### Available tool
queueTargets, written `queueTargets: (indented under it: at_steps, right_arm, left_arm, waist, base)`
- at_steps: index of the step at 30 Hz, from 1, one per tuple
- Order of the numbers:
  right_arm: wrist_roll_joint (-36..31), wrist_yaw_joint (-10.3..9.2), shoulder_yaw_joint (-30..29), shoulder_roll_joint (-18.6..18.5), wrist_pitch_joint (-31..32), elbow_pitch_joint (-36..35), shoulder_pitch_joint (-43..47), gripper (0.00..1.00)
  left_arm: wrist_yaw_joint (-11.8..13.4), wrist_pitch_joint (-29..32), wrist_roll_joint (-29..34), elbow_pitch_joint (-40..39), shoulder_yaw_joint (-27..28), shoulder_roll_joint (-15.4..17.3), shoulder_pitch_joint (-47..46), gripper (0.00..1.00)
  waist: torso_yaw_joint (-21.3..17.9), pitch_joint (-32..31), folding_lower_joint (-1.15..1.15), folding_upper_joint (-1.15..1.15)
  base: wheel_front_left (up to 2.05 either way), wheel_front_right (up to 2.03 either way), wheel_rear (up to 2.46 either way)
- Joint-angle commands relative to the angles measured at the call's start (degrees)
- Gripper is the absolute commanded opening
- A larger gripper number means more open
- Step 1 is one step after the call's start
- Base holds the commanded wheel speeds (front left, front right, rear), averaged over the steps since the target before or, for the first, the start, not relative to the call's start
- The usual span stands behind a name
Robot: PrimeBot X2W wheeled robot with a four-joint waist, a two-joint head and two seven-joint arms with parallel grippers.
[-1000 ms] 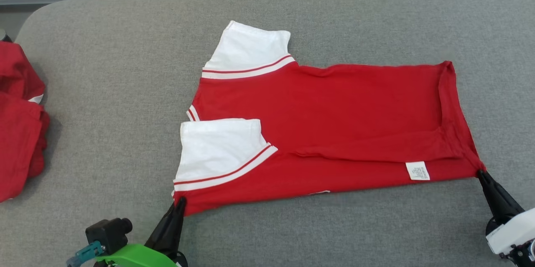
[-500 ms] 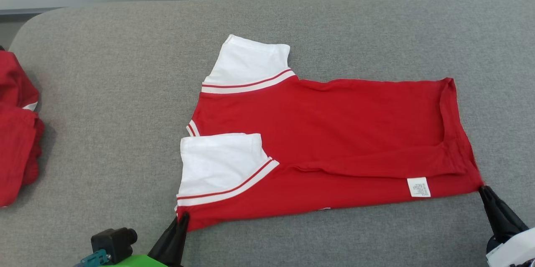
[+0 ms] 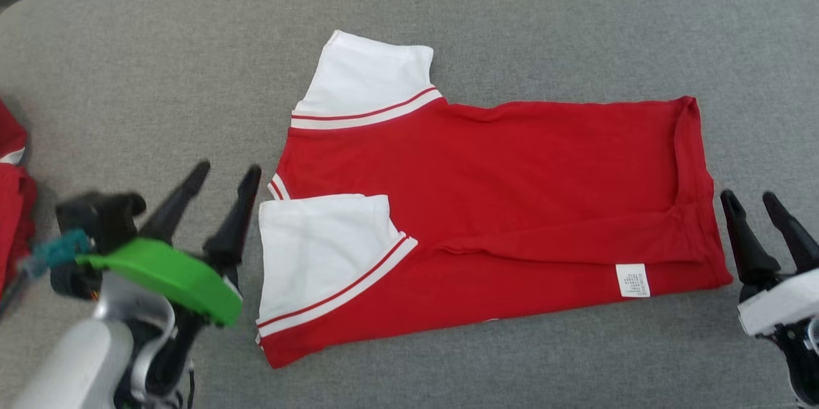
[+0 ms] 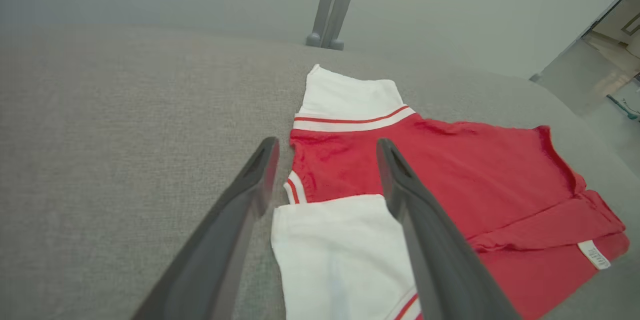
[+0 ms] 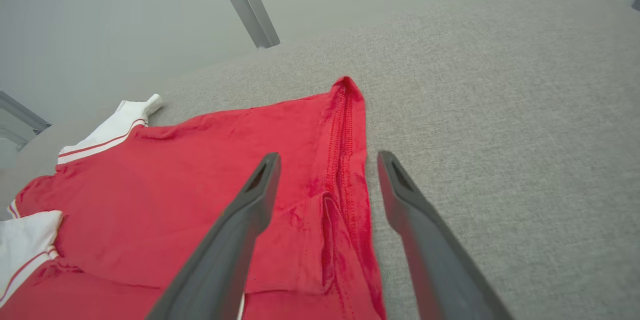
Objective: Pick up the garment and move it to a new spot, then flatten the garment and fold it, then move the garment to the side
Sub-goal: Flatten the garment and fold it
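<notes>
Garment (image 3: pixel 486 204) lies folded on the grey table (image 3: pixel 512 25). Left gripper (image 3: pixel 229 168) and right gripper (image 3: pixel 747 196) stand open beside it, empty

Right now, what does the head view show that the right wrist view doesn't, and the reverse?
Head view adds: the left gripper, open, just left of the near sleeve, and a red pile at the far left. Right wrist view adds: the hem's stitch rows, clear up close. Both share: the red shirt lying on the grey table, and the right gripper, open at the hem end and holding nothing.
</notes>
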Motion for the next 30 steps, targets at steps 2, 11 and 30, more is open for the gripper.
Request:
queueTargets:
  at_steps: [2, 11, 30]
  right_arm:
    - [-2.14, 0.0, 0.2, 1.37, 2.06, 0.03, -3.81, 1.0]
    - [-5.99, 0.0, 0.38, 4.98, 5.89, -0.65, -12.91, 1.0]
    - [-3.49, 0.0, 4.63, 8.06, 1.39, 0.9, -15.93, 1.0]
  left_arm:
    - [-1.6, 1.94, 1.04, 1.11, 0.0, 0.74, -7.09, 1.0]
    - [-8.87, 15.91, 2.33, 16.44, -4.24, 0.5, -35.65, 1.0]
    - [-12.77, 25.58, 3.63, 37.41, -13.2, 2.46, -53.55, 1.0]
  waist:
    - [-0.73, 3.63, 0.0, 0.0]
    - [-2.49, 12.09, 0.0, 0.0]
    - [-12.2, 18.45, 0.0, 0.0]
  base:
    - [0.0, 0.0, 0.0]
    - [0.0, 0.0, 0.0]
    - [0.0, 0.0, 0.0]
